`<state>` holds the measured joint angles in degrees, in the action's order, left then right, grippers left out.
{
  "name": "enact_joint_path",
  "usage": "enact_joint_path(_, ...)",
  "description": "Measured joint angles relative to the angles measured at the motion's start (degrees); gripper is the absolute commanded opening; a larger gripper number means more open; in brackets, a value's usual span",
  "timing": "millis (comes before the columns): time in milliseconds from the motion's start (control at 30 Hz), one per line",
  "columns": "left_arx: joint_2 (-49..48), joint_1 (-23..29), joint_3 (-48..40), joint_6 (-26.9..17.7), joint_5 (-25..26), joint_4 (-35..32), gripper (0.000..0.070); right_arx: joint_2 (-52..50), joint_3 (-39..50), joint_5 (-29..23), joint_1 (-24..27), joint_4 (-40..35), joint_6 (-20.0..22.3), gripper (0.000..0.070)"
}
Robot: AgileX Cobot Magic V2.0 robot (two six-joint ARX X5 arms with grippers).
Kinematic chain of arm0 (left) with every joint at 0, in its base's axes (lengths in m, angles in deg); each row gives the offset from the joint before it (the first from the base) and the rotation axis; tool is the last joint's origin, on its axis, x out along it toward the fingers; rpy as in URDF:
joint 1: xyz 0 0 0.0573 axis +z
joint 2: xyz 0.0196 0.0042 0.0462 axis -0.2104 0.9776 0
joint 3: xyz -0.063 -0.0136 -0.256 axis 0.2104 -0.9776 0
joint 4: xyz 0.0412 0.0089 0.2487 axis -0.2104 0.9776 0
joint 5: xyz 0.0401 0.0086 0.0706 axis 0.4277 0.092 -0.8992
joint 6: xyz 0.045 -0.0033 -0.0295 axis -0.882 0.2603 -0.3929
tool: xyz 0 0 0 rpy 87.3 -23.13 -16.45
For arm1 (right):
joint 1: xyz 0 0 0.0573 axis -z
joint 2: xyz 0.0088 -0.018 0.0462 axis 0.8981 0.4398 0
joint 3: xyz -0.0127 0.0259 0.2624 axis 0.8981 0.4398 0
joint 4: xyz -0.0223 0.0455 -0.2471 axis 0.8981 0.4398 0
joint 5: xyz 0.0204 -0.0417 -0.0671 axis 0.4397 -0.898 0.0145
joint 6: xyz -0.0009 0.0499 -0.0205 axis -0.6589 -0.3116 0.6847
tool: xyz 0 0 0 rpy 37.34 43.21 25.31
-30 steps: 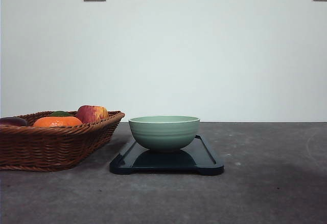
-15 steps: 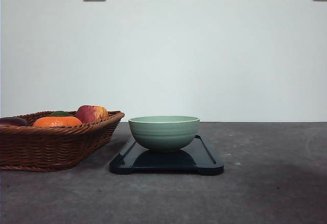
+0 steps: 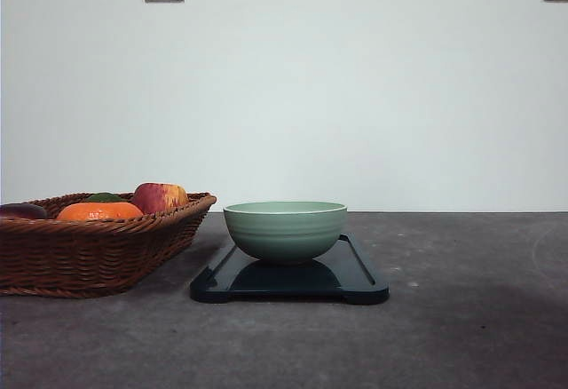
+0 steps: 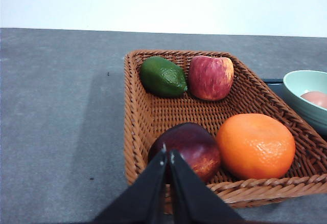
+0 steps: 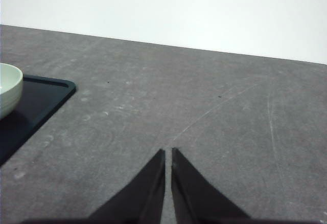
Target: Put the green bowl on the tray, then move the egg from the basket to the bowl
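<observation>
Brown wicker makes up the basket (image 3: 89, 247) at the left of the bench (image 3: 461, 318), stiff enough at its braided rim to stay put, and in the left wrist view it holds a green lime (image 4: 163, 76), a red apple (image 4: 211, 77), a dark plum (image 4: 187, 149) and an orange (image 4: 255, 145); I see no egg among them. The left gripper (image 4: 168, 157) hangs over the near rim of the basket, its fingers pressed together with nothing between them. Just to the right, the green bowl (image 3: 285, 228) stands upright on the dark tray (image 3: 359, 275), so the first step looks done. A pale pinkish, rounded thing, very likely the egg (image 4: 317, 98), lies inside the bowl in the left wrist view, which suggests the transfer is complete too. An egg would be light, smooth and brittle, best held across its middle with gentle pressure. The bowl is glazed, hard and probably slippery and fairly heavy, so its rim would be the place to pinch, one finger inside and one outside. The glossy tray may let the bowl slide if nudged. Farther right, the right gripper (image 5: 168, 155) sits over bare bench, beside the tray's corner, with its fingers likewise closed and empty.
</observation>
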<state>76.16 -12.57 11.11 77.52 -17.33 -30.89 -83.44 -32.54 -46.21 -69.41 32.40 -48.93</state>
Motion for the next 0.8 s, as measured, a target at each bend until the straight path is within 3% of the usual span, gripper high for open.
enact_joint_path(800,0.00,0.00,0.00,0.00,0.00,0.00,0.0000,0.00,-0.01,0.00,0.00,0.00,0.00,0.0015)
